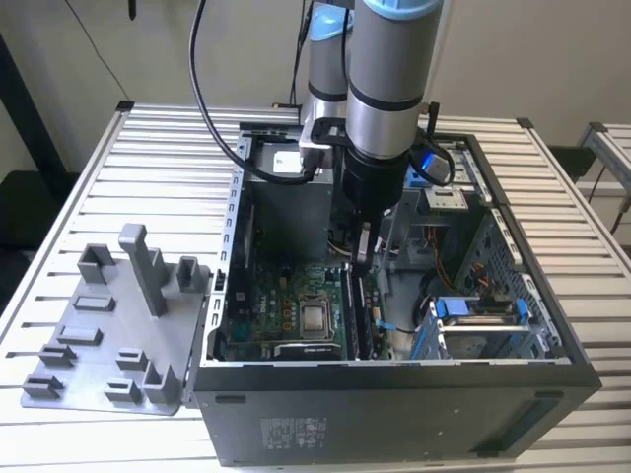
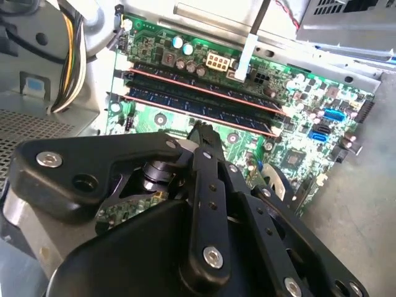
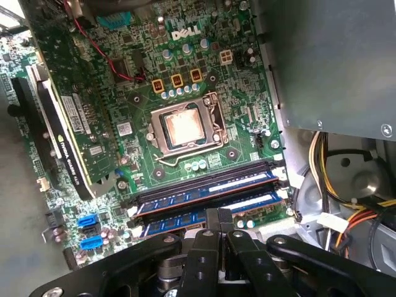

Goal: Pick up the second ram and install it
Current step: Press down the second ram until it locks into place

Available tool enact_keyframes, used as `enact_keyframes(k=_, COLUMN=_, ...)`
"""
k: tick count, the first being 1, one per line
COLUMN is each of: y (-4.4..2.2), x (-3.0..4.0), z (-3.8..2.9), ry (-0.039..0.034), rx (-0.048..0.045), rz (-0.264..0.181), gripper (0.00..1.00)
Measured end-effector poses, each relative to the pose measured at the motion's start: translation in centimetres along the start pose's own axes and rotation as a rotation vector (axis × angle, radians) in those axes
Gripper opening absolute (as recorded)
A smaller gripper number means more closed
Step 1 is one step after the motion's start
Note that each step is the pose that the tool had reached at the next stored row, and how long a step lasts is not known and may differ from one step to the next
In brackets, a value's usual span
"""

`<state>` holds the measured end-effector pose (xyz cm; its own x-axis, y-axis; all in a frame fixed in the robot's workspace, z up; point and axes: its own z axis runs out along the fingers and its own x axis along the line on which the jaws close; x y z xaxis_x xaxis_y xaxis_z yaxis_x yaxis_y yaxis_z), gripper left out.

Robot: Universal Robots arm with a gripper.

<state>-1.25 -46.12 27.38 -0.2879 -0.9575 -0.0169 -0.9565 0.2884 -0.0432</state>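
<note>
1. Gripper [image 1: 362, 258] hangs inside the open computer case [image 1: 552, 340], low over the motherboard [image 1: 286, 310]; its black linkage shows in both wrist views.
2. Fingers [image 3: 218, 224] are drawn close together, tips just above the memory slots [image 3: 204, 189]. I cannot tell whether they are pinching anything; the tips partly hide the nearest slot.
3. Second ram [image 3: 204, 218], as far as I can judge, is the stick in the slot nearest the fingertips, lying flat-seated along the slot in the first wrist view. Which of the two sticks is the second one I cannot tell for sure.
4. Another ram stick [image 3: 207, 192] sits in the adjoining slot, parallel, on the side toward the processor socket [image 3: 184, 127].
5. Second wrist view: both sticks [image 2: 204, 102] run side by side across the green board, beyond the gripper's fingertip.
6. Grey plastic fixture [image 1: 118, 335] with upright posts rests on the slatted table [image 1: 148, 168], just beside the case on the exterior view's left.
</note>
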Motion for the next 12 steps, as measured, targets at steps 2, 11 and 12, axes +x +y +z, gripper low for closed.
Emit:
enact_keyframes(k=2, y=0.0, x=0.0, z=-0.02, ry=0.0001, rx=0.0, rz=0.0, gripper=0.11)
enact_keyframes(k=11, y=0.0, x=0.0, z=-0.07, ry=0.0003, rx=0.0, rz=0.0, gripper=0.11)
enact_keyframes(k=12, y=0.0, x=0.0, z=-0.07, ry=0.0003, rx=0.0, rz=0.0, gripper=0.11)
